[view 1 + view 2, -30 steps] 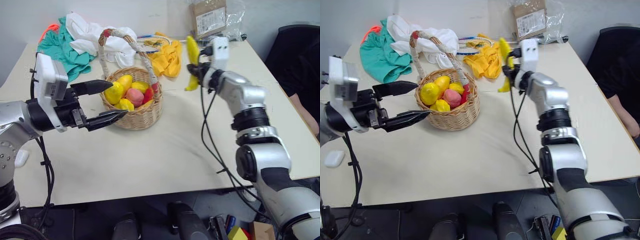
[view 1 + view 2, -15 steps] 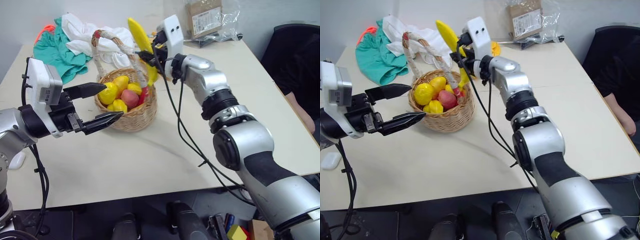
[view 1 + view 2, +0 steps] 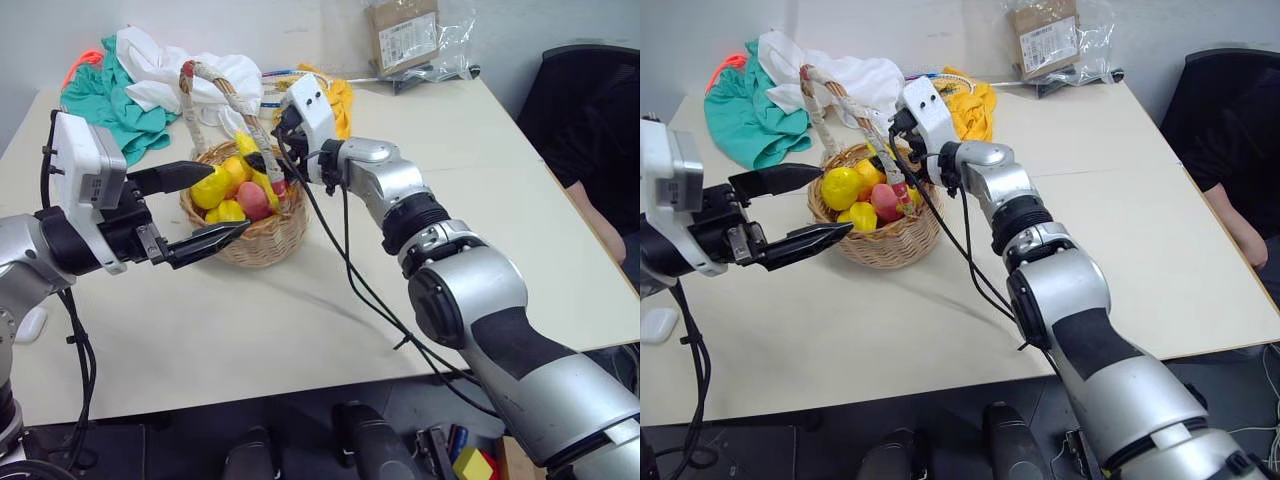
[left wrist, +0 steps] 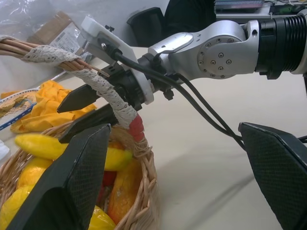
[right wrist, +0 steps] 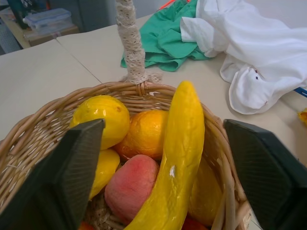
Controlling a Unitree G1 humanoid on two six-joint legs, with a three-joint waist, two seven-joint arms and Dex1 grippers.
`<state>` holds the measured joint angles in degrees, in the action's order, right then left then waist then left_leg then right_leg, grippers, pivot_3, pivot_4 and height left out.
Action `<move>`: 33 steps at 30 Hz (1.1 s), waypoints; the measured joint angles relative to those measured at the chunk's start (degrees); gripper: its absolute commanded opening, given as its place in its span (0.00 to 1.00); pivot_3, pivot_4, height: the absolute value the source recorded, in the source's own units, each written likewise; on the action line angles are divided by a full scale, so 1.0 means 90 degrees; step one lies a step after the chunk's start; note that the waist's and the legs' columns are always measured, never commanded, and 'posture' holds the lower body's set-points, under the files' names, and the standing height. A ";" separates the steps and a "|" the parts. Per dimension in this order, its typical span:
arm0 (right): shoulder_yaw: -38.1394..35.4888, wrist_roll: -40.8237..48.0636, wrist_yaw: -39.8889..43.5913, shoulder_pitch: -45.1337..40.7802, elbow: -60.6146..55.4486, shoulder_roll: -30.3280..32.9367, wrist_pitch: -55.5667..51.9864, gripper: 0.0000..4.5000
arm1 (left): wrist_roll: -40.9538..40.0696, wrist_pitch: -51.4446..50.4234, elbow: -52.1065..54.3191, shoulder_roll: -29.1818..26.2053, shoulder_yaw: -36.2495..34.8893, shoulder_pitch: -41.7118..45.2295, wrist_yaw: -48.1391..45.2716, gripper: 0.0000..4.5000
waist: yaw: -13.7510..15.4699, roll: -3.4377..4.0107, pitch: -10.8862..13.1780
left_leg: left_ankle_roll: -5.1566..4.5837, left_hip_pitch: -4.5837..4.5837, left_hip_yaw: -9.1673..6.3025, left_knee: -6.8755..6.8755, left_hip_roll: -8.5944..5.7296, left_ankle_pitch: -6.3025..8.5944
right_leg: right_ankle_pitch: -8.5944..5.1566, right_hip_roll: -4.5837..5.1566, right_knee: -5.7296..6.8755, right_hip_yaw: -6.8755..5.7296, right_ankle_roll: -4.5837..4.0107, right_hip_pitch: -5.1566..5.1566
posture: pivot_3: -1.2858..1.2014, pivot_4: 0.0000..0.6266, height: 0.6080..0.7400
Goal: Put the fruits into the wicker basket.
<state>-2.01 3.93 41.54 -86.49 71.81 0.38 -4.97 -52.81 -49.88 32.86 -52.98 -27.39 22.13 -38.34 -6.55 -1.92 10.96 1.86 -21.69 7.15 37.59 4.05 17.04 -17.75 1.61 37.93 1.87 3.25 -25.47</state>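
Beige table (image 3: 330,300) bears wicker basket (image 3: 250,235), cloths (image 3: 150,75).

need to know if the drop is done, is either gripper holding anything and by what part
Nothing is held. The right gripper is open, with the banana lying in the wicker basket; the left gripper is open and empty.

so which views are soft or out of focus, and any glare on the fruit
Right wrist view: the banana and peach are sharp, the gripper's own jaws at the bottom corners blurred; a small highlight on the banana. Left wrist view: own jaws soft, the wicker basket fairly crisp. Eye views: even light, soft shadow under the basket.
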 measured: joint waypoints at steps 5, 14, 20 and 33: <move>-0.0081 -0.0011 0.0180 0.0031 -0.0222 0.0497 -0.0035 0.99 | 0.0002 0.0073 -0.0191 0.0000 0.0177 0.0165 -0.0020 1.00 | 0.0027 0.0000 0.0000 | 0.0000 -0.0003 -0.0003 0.0002 -0.0003 0.0000 | 0.0000 0.0003 0.0000 -0.0003 0.0000 0.0000 | 0.52 0.24 1.00; -0.0016 0.0960 0.1329 0.2832 -0.4705 0.1673 -0.2323 0.99 | 0.0029 0.0107 -0.0497 -0.0090 0.0100 0.0075 -0.0164 1.00 | 0.0035 -0.0006 -0.0003 | 0.0008 -0.0017 -0.0015 -0.0002 0.0013 -0.0002 | 0.0001 -0.0012 0.0016 -0.0009 0.0002 -0.0009 | 0.52 0.24 1.00; 0.0513 0.2024 0.1023 0.4212 -0.7897 0.1162 -0.4216 0.99 | 0.0143 0.0211 -0.0832 -0.0314 0.0041 0.0015 -0.0370 1.00 | -0.0008 0.0003 0.0003 | 0.0025 -0.0008 -0.0007 0.0019 0.0014 -0.0006 | -0.0004 -0.0020 0.0044 0.0001 -0.0010 -0.0027 | 0.52 0.24 1.00; 0.0747 0.1997 0.0107 0.3606 -0.6973 0.0378 -0.4047 0.87 | 0.0213 0.0337 -0.1020 -0.0436 0.0114 0.0224 -0.0480 1.00 | 0.0139 -0.0011 -0.0006 | 0.0002 -0.0019 -0.0013 0.0019 0.0001 0.0007 | -0.0004 -0.0007 0.0006 -0.0005 -0.0010 -0.0015 | 0.52 0.24 1.00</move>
<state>4.71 21.90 42.50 -54.04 9.05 3.78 -41.40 -50.89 -46.84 23.68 -56.90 -26.37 24.15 -42.66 -5.30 -2.02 10.91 1.88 -21.86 7.04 37.76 4.06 17.11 -17.79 1.55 37.98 1.83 3.16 -25.60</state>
